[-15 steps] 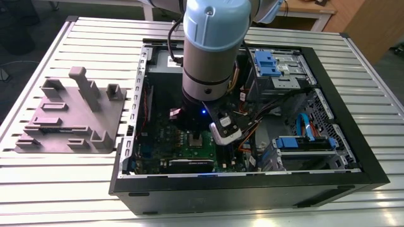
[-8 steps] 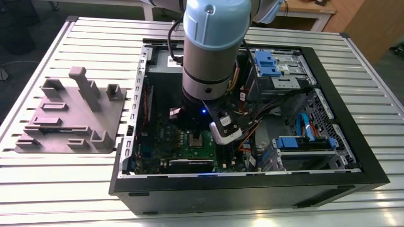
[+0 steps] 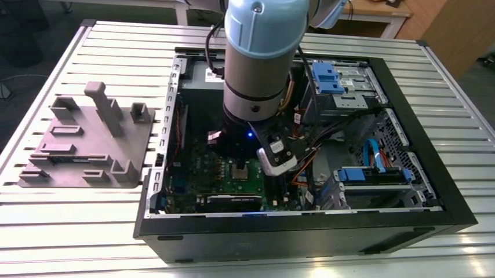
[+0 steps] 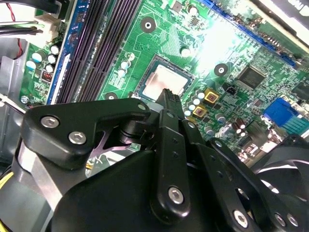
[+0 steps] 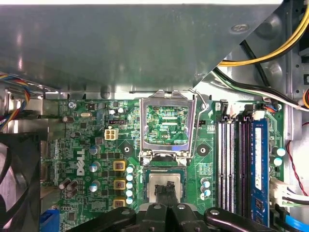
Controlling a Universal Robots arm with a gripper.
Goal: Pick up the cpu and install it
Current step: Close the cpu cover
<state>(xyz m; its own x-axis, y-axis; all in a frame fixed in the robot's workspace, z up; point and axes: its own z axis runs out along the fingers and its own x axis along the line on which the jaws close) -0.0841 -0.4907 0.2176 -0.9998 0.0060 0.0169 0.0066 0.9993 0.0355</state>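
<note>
Gray molded tray on the slatted tabletop, at the exterior view's left. Beside it is an open black computer case, with the arm reaching in from above. Green motherboard carries white lettering. The cpu lies flat in its socket, below the raised silver bracket. End effector fingers are pressed together, tips over the cpu's top; contact unclear. Black memory slots stand beside the socket. Blue drive latches at the exterior view's right.
</note>
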